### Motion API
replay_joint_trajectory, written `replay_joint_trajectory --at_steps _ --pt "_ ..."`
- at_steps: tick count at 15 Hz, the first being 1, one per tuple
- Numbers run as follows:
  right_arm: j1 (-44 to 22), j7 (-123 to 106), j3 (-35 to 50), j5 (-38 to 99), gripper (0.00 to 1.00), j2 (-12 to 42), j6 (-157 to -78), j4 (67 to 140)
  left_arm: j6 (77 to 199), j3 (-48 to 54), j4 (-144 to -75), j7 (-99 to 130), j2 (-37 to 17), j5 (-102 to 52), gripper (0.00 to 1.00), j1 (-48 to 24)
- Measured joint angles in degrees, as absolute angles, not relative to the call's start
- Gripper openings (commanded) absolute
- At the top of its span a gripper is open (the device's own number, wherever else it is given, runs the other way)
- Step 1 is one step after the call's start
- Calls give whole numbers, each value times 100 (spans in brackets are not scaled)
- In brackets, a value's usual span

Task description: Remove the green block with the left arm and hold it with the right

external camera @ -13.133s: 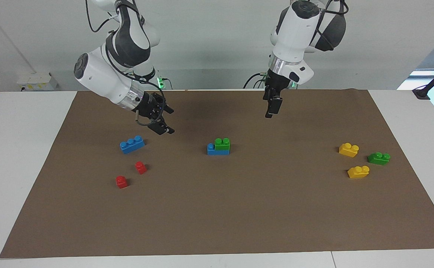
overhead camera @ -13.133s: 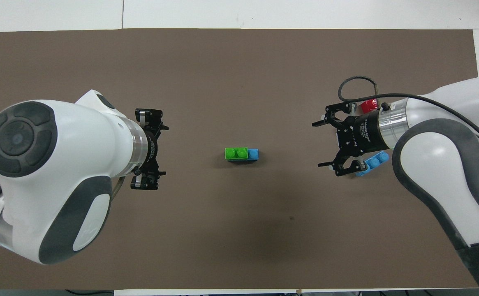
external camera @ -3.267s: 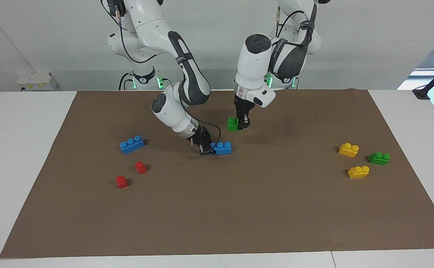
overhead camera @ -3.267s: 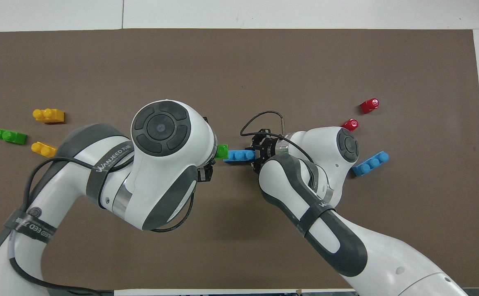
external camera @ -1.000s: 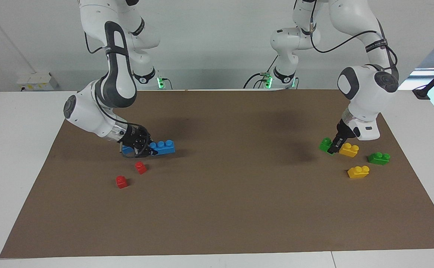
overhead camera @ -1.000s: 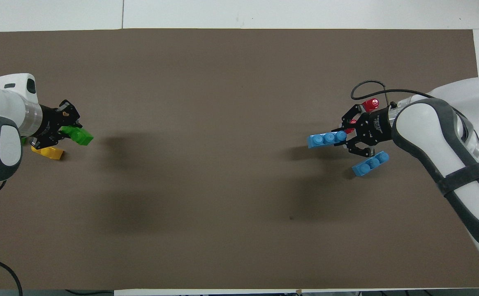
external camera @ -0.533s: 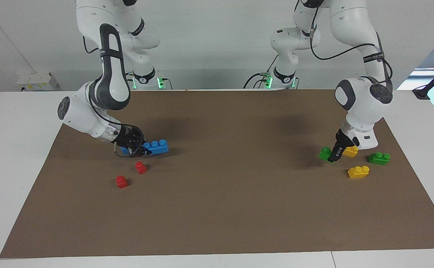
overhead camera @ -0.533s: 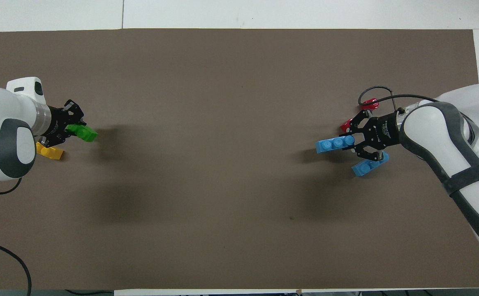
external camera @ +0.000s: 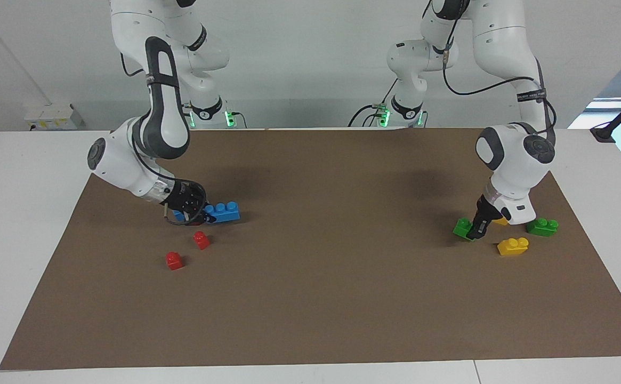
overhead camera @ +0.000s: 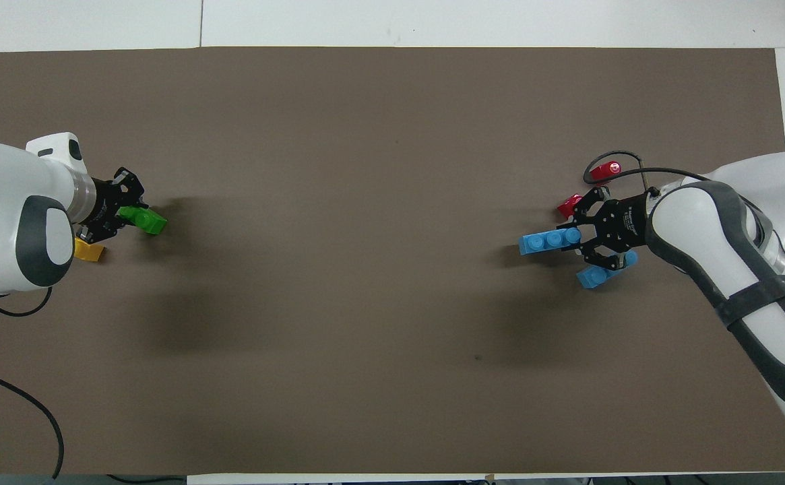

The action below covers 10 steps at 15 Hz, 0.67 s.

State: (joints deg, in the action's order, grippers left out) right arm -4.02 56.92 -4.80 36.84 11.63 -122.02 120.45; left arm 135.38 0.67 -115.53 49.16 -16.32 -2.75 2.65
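The light green block [external camera: 461, 228] [overhead camera: 145, 220] hangs tilted, low over the brown mat at the left arm's end of the table. My left gripper [external camera: 474, 230] [overhead camera: 128, 217] is shut on it and points down beside the yellow bricks. Whether the block touches the mat I cannot tell. At the right arm's end, my right gripper [external camera: 202, 213] [overhead camera: 579, 240] is shut on one end of a blue three-stud brick [external camera: 224, 210] [overhead camera: 548, 240], held level just above the mat.
A second blue brick [overhead camera: 600, 273] lies under the right gripper. Two red bricks [external camera: 201, 240] [external camera: 174, 261] lie close by. Beside the left gripper are a yellow brick [external camera: 513, 246], another partly hidden yellow one [overhead camera: 87, 250], and a darker green brick [external camera: 542, 226].
The left gripper has come down and away from the robots with the green block, now low beside the yellow bricks. The right gripper has come down and closed on the blue brick.
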Motion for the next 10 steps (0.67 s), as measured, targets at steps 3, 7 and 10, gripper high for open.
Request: replay_joint_trajectory --at_steps 3,7,10 --pt "-421 5692 -448 3684 16 1163 -12310 12122 13538 72 -11541 4916 -1660 -359 0 344" --pt "-526 5692 -427 3685 16 1163 -12462 12227 13538 73 -11541 4915 -1662 -365 69 345" --pt "-565 5692 -427 3685 17 1161 -12576 12316 13538 93 -11547 4914 -1688 -366 100 344"
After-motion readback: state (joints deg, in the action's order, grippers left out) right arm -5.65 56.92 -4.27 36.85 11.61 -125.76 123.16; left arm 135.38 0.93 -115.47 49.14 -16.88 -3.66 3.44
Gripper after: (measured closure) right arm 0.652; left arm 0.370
